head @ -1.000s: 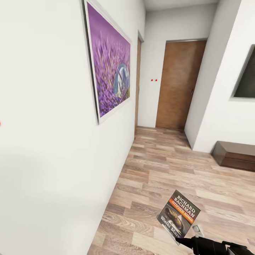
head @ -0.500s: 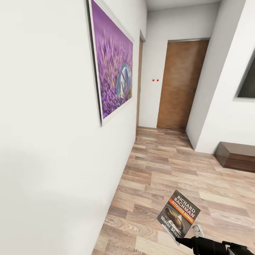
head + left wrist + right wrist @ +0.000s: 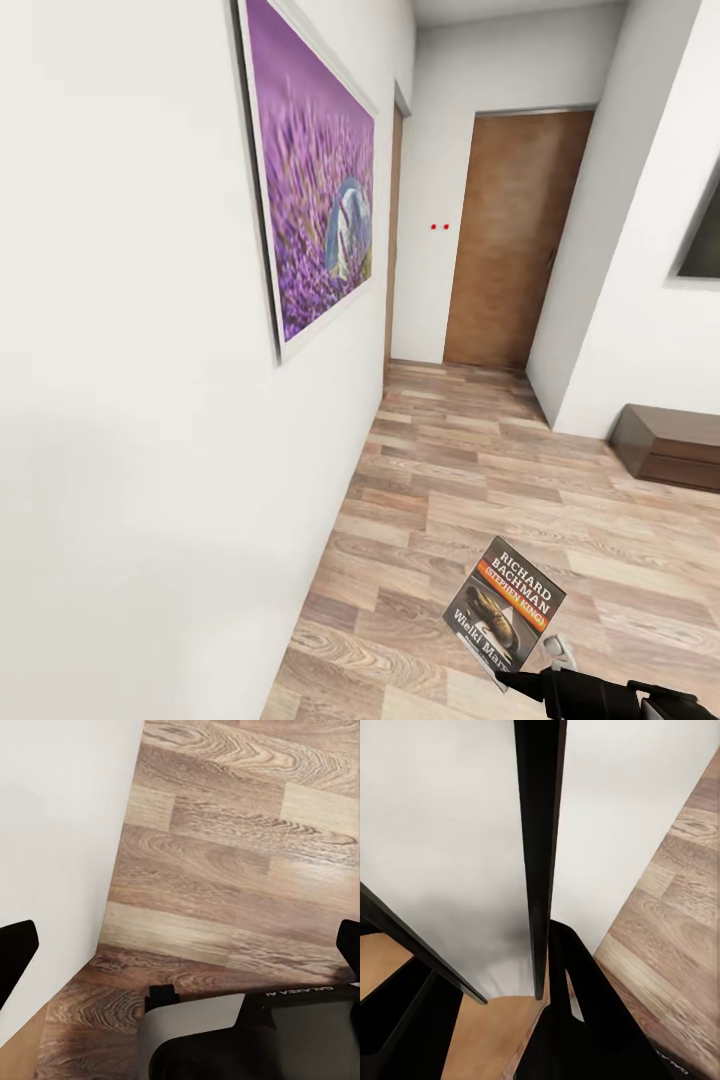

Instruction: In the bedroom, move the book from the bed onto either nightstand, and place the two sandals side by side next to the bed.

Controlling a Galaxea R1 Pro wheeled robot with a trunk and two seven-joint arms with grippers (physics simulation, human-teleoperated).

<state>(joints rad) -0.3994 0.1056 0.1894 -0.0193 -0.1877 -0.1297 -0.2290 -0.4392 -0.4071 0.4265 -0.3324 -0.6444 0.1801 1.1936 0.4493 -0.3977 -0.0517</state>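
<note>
Nearest the robot, the right gripper (image 3: 522, 683) pinches the book (image 3: 505, 610) by its lower corner, holding it upright above the plank floor (image 3: 470, 480) with the cover facing the head camera and the long axis tilted, title end up and away. The left gripper (image 3: 180, 967) hangs over the floor with its fingers spread wide apart. Farther along the corridor are a purple picture (image 3: 310, 180) on the left wall, a dark bench (image 3: 670, 445) at right and a brown door (image 3: 510, 240).

We take the brown wooden door (image 3: 512, 238) at the corridor's far end as our landmark. The large framed purple flower picture (image 3: 312, 180) hangs on the wall left of it and nearer us. The long low dark bench (image 3: 668, 446) sits right of it, on the wood plank floor (image 3: 480, 480).
</note>
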